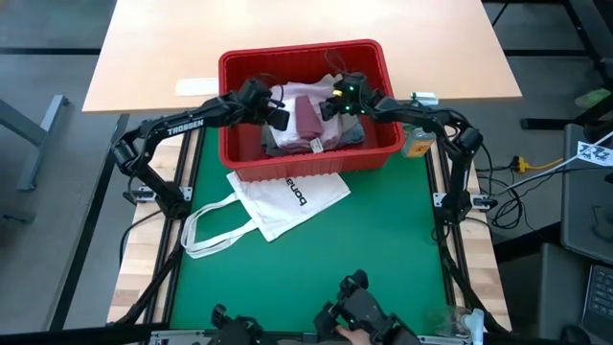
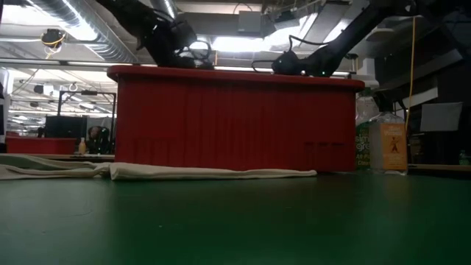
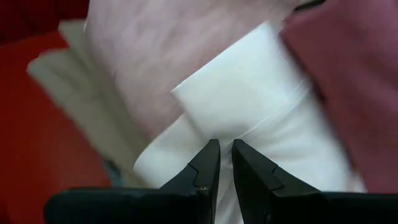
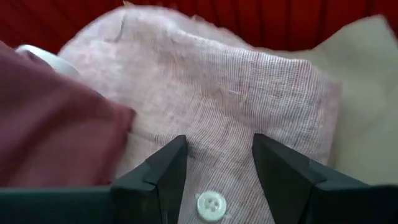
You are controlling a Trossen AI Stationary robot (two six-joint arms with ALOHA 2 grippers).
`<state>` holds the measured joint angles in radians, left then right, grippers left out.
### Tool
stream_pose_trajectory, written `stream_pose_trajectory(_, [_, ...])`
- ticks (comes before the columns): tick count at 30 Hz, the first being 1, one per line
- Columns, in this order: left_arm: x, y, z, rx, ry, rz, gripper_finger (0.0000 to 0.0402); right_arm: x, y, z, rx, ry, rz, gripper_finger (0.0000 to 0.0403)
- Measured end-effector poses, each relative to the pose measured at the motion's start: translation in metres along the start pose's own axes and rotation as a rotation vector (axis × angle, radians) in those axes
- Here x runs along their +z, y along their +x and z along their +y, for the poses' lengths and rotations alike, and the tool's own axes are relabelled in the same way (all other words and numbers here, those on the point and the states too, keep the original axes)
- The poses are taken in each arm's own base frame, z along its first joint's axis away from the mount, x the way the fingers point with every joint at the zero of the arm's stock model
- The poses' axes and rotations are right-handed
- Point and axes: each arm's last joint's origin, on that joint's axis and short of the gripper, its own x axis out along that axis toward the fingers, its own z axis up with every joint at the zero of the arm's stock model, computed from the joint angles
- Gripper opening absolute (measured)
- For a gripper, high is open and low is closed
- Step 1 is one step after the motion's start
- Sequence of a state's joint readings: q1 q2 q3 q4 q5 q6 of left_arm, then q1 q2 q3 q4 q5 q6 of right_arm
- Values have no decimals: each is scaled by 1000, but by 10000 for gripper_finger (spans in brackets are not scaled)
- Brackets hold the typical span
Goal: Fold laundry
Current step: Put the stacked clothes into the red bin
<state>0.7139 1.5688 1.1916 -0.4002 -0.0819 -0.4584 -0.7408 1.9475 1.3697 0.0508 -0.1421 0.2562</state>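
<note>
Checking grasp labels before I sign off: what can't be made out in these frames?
- Low view: the red basket wall hides all the laundry and both grippers' tips.
- Left wrist view: left gripper sits nearly shut at the white piece; an actual pinch isn't clear.
- High view: the arms cover part of the pile.
- Right wrist view: right gripper is open over the mottled pink garment; contact unclear.

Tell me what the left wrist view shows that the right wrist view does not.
Only the left wrist view: the left pincer nearly shut on a small white piece, the cloth visible between its tips. Only the right wrist view: the open right pincer straddling a white button. Both share the mottled pink garment, the maroon garment, beige cloth and the red basket.
</note>
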Motion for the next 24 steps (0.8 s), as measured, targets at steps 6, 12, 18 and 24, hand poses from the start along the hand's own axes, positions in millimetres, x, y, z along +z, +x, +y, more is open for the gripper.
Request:
stream_pose_trajectory(6, [31,-20,-15,-100,-7,-79,39,11,-11,5,12,-6,-41,186])
stream_pose_trajectory(12, [53,-41,-33,-182,-8,-161,39,12,-13,5,18,-7,-45,186])
stream_pose_trajectory(18, [46,-44,-62,-269,12,-207,39,12,-13,6,19,-8,-48,186])
stream_pose_trajectory(24, [25,-14,-90,-255,95,-183,39,12,-13,6,18,-8,-48,186])
